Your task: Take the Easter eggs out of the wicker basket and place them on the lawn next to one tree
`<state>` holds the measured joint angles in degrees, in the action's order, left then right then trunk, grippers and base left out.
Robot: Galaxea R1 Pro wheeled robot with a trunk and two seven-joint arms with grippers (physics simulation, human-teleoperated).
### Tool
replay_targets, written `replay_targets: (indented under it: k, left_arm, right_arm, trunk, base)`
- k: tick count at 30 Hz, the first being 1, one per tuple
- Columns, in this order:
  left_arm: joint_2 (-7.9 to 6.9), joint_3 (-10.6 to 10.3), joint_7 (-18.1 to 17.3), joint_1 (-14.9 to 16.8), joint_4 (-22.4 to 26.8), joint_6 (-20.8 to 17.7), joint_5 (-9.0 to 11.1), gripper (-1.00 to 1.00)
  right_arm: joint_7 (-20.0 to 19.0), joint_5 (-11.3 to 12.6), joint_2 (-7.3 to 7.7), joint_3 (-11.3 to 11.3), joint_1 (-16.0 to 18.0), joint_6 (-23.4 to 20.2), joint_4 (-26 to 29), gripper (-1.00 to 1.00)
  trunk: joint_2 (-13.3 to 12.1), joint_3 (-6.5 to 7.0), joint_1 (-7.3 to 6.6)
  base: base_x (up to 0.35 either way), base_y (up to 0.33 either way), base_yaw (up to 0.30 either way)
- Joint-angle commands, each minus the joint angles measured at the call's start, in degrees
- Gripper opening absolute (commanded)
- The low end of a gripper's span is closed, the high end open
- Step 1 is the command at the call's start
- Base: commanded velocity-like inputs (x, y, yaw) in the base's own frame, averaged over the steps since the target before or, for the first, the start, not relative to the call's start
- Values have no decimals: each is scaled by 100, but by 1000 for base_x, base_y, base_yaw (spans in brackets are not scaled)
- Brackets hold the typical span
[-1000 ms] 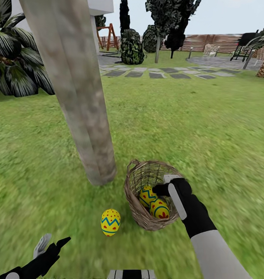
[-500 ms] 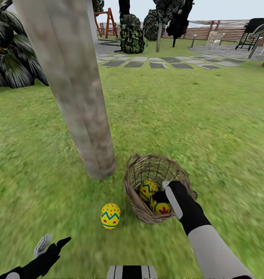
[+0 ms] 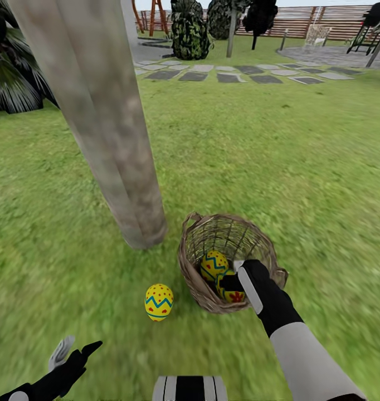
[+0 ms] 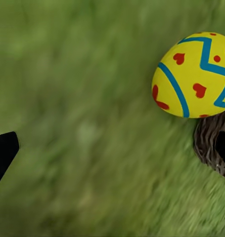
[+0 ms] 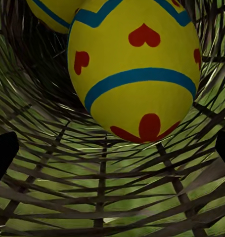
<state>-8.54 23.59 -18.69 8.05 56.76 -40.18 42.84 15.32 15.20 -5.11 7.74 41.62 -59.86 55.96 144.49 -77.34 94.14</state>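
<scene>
Easter eggs: two in wicker basket | right gripper fingers wide, straddling nearer egg | centre, close gently, lift straight | left gripper parted, empty

Right arm's fingers reach into wicker basket holding two eggs; third egg on lawn

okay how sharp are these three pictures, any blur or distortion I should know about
Head view: wide-angle bend, so the tree trunk leans and the lawn smears toward the edges. Left wrist view: grass blurred, while the egg on the lawn stays fairly crisp. Right wrist view: sharpest, with the wicker basket weave and the nearer egg clear; no glare anywhere.
</scene>
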Motion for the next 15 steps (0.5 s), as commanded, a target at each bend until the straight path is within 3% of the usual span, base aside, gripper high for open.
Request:
replay_targets:
  k: [1,5,15]
  left_arm:
    - [2,14,-12,3,1,-42,16,100]
    - [2,14,-12,3,0,-42,21,100]
    - [23,12,-30,3,-92,216,-15,100]
  right_arm:
    - [59,59,1,8,3,-14,4,100]
    - [59,54,1,8,6,-14,3,100]
    - [59,61,1,8,6,-14,4,100]
  trunk:
    - [3,-27,1]
    - [9,-115,12]
    - [9,-115,12]
  base:
    - [0,0,0]
    - [0,0,0]
    - [34,0,0]
